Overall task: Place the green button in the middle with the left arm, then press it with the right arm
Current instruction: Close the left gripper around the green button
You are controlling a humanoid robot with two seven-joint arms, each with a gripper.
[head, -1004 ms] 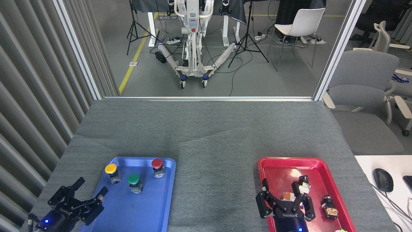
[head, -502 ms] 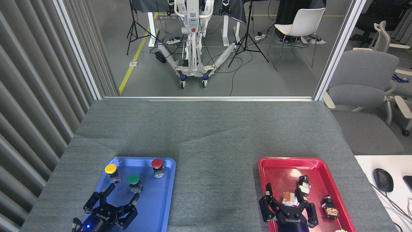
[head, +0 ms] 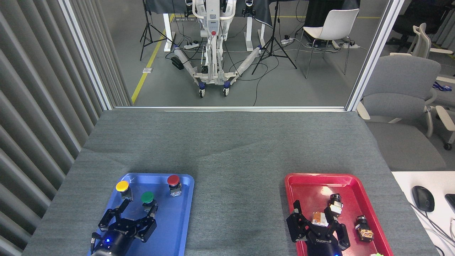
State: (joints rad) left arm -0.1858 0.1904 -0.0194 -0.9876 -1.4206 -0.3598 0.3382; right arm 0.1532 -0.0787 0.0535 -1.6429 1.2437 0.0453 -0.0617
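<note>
So the green button (head: pixel 147 198) sits upright in the blue tray (head: pixel 177 227) at lower left of the frame, between the yellow button (head: pixel 122 186) up-left and the red button (head: pixel 173 180) up-right. Left gripper (head: pixel 138 208) hangs just below it, fingers spread apart, 1 tip right beside the button's base, nothing held. Right gripper (head: pixel 314 215) is at lower right over the red tray (head: pixel 305 181), fingers apart too, small parts around them. The grey cloth (head: pixel 238 199) between both trays is bare.
</note>
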